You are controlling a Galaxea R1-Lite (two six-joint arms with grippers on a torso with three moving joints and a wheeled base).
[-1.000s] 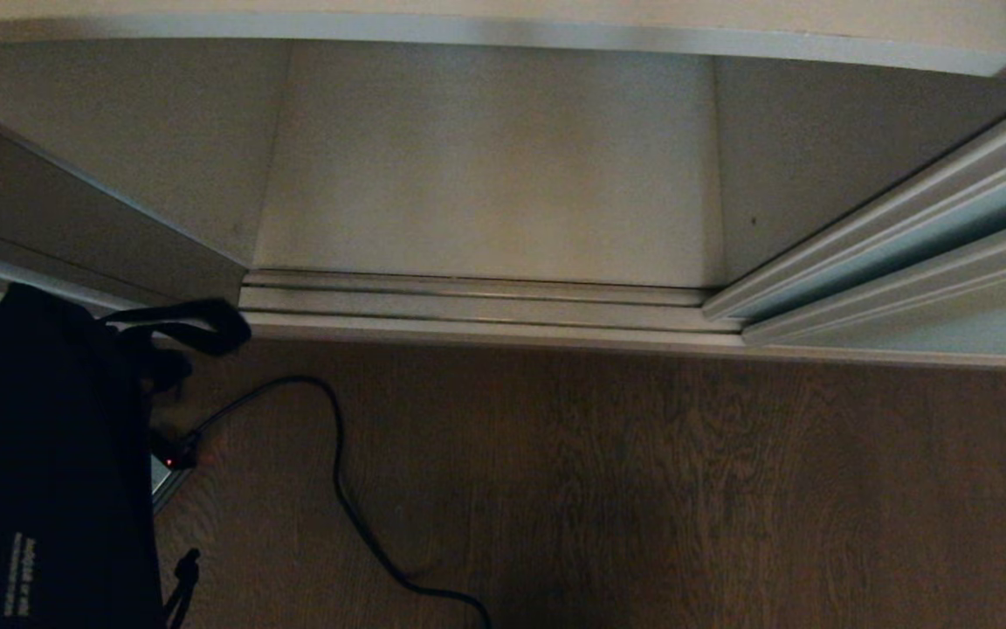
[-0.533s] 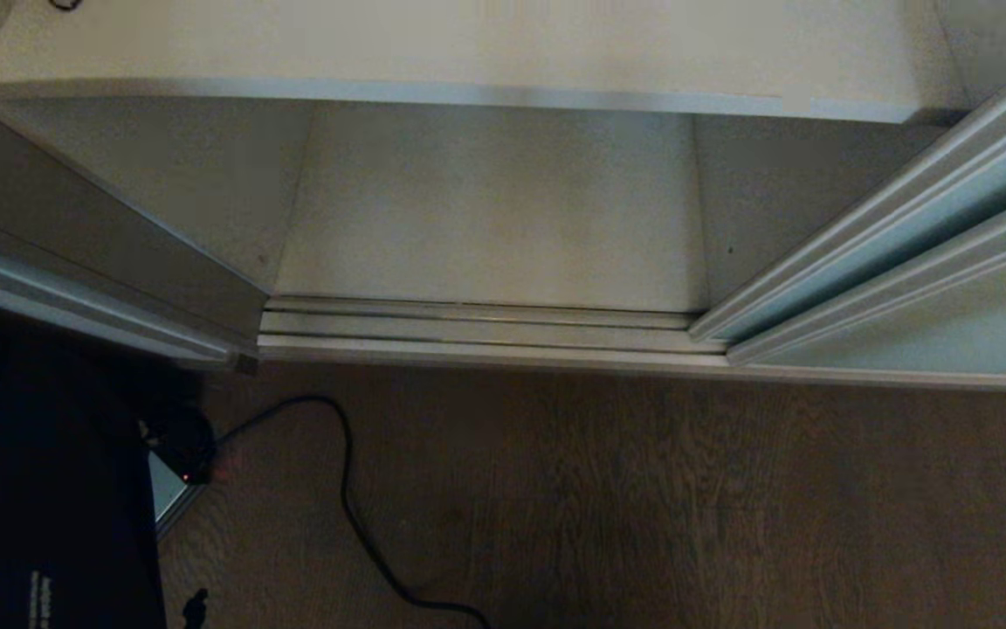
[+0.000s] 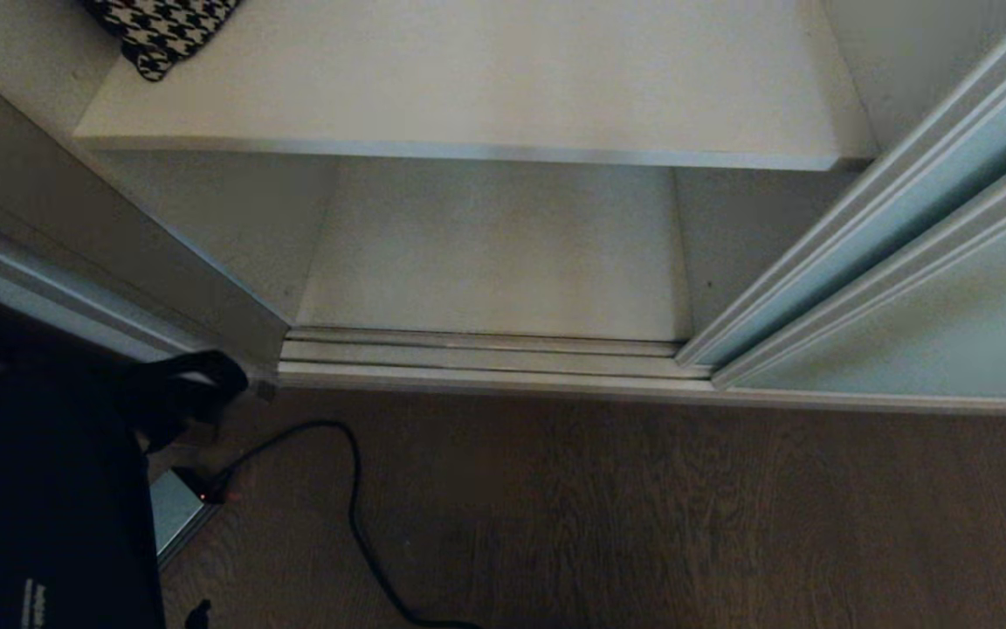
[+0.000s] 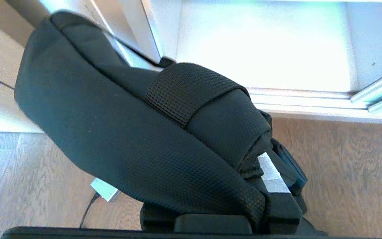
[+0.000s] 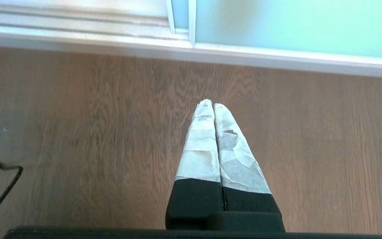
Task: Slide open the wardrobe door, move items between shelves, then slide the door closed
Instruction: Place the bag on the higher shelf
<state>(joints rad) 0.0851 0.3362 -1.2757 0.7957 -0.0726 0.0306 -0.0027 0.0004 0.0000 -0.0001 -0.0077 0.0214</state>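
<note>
Fabric of the black bag (image 4: 118,132) looks soft and slumping, hanging off the floor before the open wardrobe's white shelf (image 3: 468,96); left gripper (image 4: 211,222) clamps its bunched webbing strap (image 4: 184,89), the surest hold; right gripper (image 5: 212,106) hangs pinched empty.

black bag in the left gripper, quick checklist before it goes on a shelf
1. Bag held: ok. The left gripper is shut on the black bag, which hangs off the floor.
2. Door out of the way: ok. The sliding door sits to the right, the bay is open.
3. Upper shelf space: ok, only a houndstooth item at its back left corner.
4. Bottom shelf space: ok, bare.
5. Straps clear of the floor cable: cannot tell.
6. Right gripper: ok, shut, parked over the floor.
</note>
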